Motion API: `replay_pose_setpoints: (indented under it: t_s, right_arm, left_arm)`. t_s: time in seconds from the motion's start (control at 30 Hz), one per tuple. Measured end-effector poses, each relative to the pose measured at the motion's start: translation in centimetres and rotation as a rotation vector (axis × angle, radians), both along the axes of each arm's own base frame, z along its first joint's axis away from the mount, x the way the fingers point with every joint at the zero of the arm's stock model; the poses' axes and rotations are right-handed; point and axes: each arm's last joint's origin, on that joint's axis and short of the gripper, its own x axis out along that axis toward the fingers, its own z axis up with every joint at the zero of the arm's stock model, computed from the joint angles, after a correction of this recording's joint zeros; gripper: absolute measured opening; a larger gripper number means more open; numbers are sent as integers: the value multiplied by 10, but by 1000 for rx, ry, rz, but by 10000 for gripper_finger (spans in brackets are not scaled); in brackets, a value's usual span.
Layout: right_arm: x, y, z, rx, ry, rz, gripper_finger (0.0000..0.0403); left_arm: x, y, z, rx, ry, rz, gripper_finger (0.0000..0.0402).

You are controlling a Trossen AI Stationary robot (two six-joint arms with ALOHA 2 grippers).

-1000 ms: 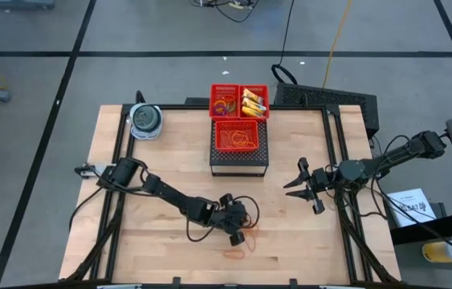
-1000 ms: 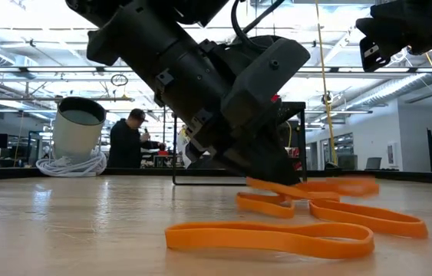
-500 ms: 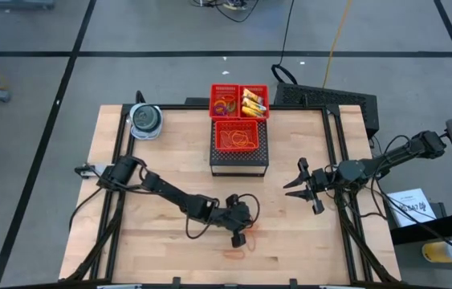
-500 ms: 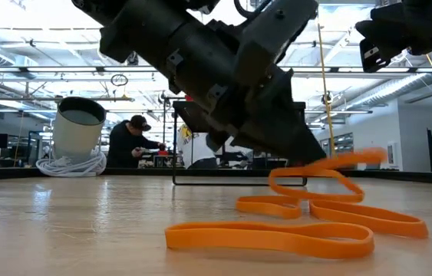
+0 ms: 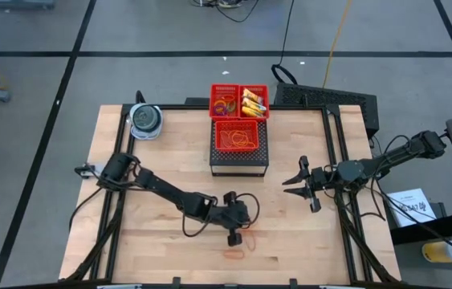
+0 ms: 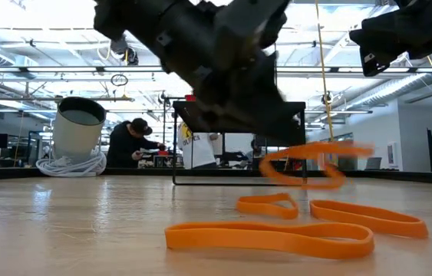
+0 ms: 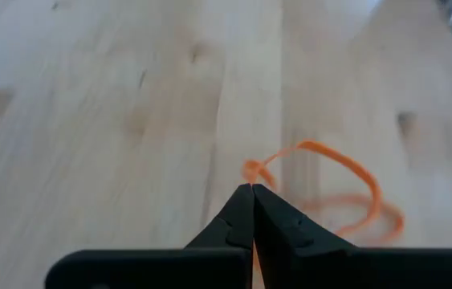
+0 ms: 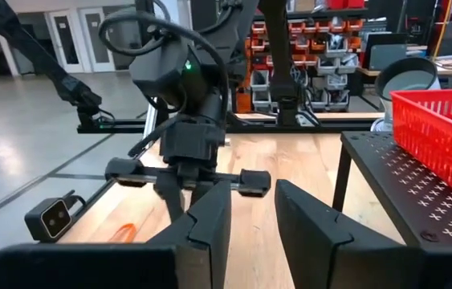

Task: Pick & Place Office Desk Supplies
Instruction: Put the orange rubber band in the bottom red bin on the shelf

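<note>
My left gripper (image 5: 234,236) is near the table's front middle, shut on a thin orange rubber band (image 6: 308,164) that hangs clear of the wood. In the left wrist view the band (image 7: 346,164) loops out past the shut fingertips (image 7: 251,191). Three more orange bands lie flat on the table: one nearest the low camera (image 6: 269,237), one small (image 6: 266,203), one to its right (image 6: 369,218). My right gripper (image 5: 296,181) is open and empty at the table's right, its fingers apart in its wrist view (image 8: 251,210). My left gripper pinches one strand of the rubber band (image 7: 250,170) between its two fingertips. The fingers slant down from the table's left. The band's loop hangs slack beyond and below the fingertips, lifted clear of the table.
Red mesh baskets (image 5: 239,119) with rings, yellow packets and bands stand on a black perforated stand (image 5: 238,158) at the far middle. A round white container (image 5: 145,120) stands at the far left corner. Bare wood lies between the two grippers. A person stands in the room behind (image 6: 130,142).
My left gripper has shut and risen from the table. The rubber band it holds lay among the others, then came up at one end, and now hangs clear of the wood. The other bands have stayed where they were.
</note>
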Motion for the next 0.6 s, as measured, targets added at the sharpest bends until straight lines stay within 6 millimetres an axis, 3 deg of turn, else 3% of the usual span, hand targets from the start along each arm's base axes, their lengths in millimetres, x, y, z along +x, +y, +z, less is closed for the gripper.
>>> replay_pose_setpoints:
  t_s: [0.33,0.6]
  right_arm:
    - [0,0,0,-7,0,0,89]
    - [0,0,0,-7,0,0,89]
  left_arm:
    - [-21,-9,-7,-70,230,-7,4]
    - [-24,-8,-9,-89,253,92,48]
